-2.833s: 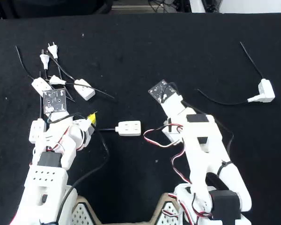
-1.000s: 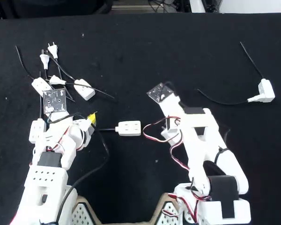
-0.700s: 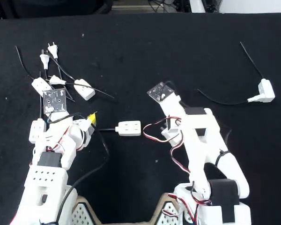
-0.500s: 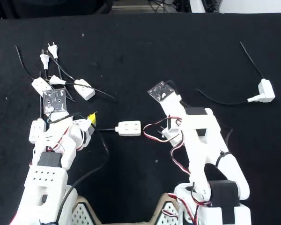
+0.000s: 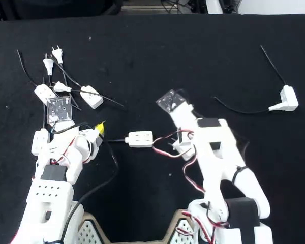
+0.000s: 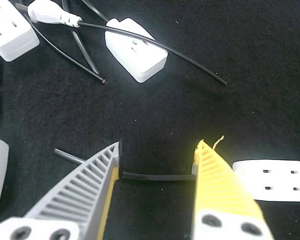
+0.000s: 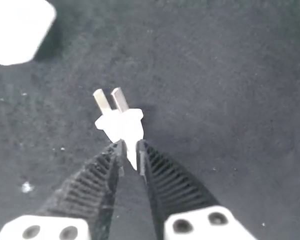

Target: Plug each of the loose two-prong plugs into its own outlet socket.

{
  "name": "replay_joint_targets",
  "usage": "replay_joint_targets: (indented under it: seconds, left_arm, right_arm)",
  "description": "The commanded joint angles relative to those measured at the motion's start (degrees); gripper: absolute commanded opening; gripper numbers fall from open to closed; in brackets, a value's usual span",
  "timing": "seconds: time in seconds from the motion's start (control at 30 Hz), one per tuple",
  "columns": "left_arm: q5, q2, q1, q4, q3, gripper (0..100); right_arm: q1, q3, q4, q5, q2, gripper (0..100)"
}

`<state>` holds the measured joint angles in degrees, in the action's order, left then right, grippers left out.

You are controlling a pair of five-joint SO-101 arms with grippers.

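We see the right gripper [image 7: 129,146] clenched on the tail of a white two-prong plug [image 7: 119,122] over the black table, while the left gripper [image 6: 157,160] stands released astride a black cable [image 6: 157,176]. The plug's long axis runs in line with the fingers, with its prongs pointing away from the gripper. We judge the carry is in hand, and next the prongs need lining up with an outlet's slots, perhaps on the white block [image 7: 17,27] ahead.

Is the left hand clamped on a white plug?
No, the left hand is open, with just a thin black cable crossing between its fingers.
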<state>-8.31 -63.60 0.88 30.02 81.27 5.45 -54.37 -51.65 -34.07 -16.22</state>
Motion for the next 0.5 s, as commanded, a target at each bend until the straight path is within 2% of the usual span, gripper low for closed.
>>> replay_joint_targets:
  seconds: [0.0,0.17,0.33,0.47]
  left_arm:
    - [-0.1,-0.9,0.0,-0.4,-0.7,24]
    - [-0.1,-0.9,0.0,-0.4,-0.7,24]
    - [-0.1,-0.9,0.0,-0.4,-0.7,24]
    - [-0.1,-0.9,0.0,-0.4,-0.7,24]
  right_arm:
    - [3.7,-2.0,0.5,0.4,-0.9,1.6]
    - [4.4,-1.7,0.4,0.4,-0.9,3.1]
    - [4.5,-1.9,0.4,0.4,-0.9,16.6]
    - [4.5,-2.0,0.4,0.4,-0.9,12.4]
